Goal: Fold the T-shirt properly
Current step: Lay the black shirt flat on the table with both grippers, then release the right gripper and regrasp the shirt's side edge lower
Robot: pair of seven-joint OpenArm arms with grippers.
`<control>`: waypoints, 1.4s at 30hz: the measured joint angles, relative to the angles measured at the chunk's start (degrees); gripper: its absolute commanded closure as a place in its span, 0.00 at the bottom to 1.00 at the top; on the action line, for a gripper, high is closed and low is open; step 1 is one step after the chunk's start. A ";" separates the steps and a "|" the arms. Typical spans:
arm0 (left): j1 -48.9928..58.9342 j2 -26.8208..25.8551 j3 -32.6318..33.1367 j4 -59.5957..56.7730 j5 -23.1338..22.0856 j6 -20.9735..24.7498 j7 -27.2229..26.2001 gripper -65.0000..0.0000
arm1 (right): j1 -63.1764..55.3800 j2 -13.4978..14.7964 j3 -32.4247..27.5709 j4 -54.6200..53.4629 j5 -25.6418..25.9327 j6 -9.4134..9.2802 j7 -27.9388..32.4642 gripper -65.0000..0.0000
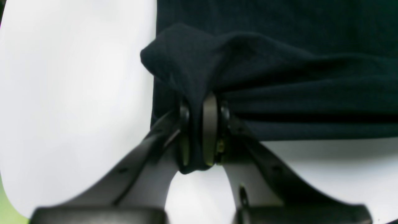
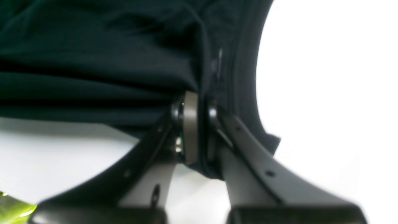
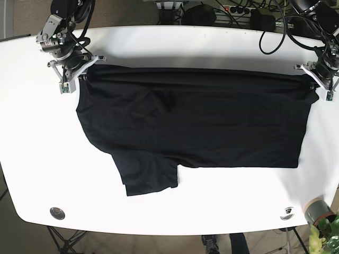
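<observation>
A black T-shirt point(image 3: 190, 121) lies spread on the white table point(image 3: 169, 42), one sleeve sticking out toward the front point(image 3: 148, 172). My left gripper point(image 3: 312, 82) is at the base view's right and is shut on the shirt's far right corner; the left wrist view shows the cloth point(image 1: 248, 77) pinched between its pads point(image 1: 210, 130). My right gripper point(image 3: 80, 75) is at the base view's left, shut on the far left corner near the collar; the right wrist view shows cloth point(image 2: 108, 62) clamped between its pads point(image 2: 190, 127). The far edge is stretched straight between both grippers.
Cables and a power strip point(image 3: 238, 10) lie beyond the table's far edge. A round metal fitting point(image 3: 56, 212) sits at the front left corner, another point(image 3: 287, 212) at the front right. A plant pot point(image 3: 318, 211) stands off the front right corner.
</observation>
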 measured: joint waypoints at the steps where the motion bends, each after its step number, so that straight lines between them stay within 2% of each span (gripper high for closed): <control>1: 0.37 -0.04 0.00 0.00 0.00 0.00 -0.11 1.00 | -0.37 -0.02 0.00 0.00 0.00 0.00 0.04 0.95; 5: 1.84 -0.24 0.00 0.00 -0.02 0.00 -0.57 0.99 | -2.05 -0.09 0.00 0.00 0.00 0.13 0.07 0.89; 10: 4.48 -0.26 0.17 -0.02 0.46 0.26 -0.55 0.65 | -3.56 -0.09 0.04 0.00 -0.31 0.11 0.04 0.68; 13: 5.51 -0.35 0.15 -0.02 1.11 0.52 -0.42 0.46 | -4.22 -0.04 0.31 0.00 0.24 0.48 0.04 0.47; 16: 5.73 -0.31 0.15 -0.04 1.36 0.68 -0.28 0.44 | -4.52 0.07 1.51 0.00 3.80 0.59 0.07 0.28; 19: 5.38 -0.35 0.15 -0.04 1.20 0.68 -0.44 0.44 | -4.46 0.37 2.82 0.02 6.12 0.59 0.04 0.19; 25: 2.08 -0.17 0.04 0.02 1.33 0.70 0.13 0.44 | -1.11 0.90 3.13 0.00 7.69 0.55 -0.09 0.18; 34: -5.68 -0.31 -0.07 0.00 1.29 0.87 -0.33 0.44 | 8.13 4.81 2.75 -4.87 7.67 0.37 -0.31 0.18; 38: -7.91 -0.35 -0.07 -0.04 1.27 0.87 -0.44 0.44 | 13.60 6.47 1.27 -9.86 3.48 -0.11 -0.13 0.18; 42: -9.68 -0.35 0.79 -0.85 1.31 0.87 -0.37 0.44 | 18.80 7.10 -1.29 -14.56 0.48 0.70 0.33 0.18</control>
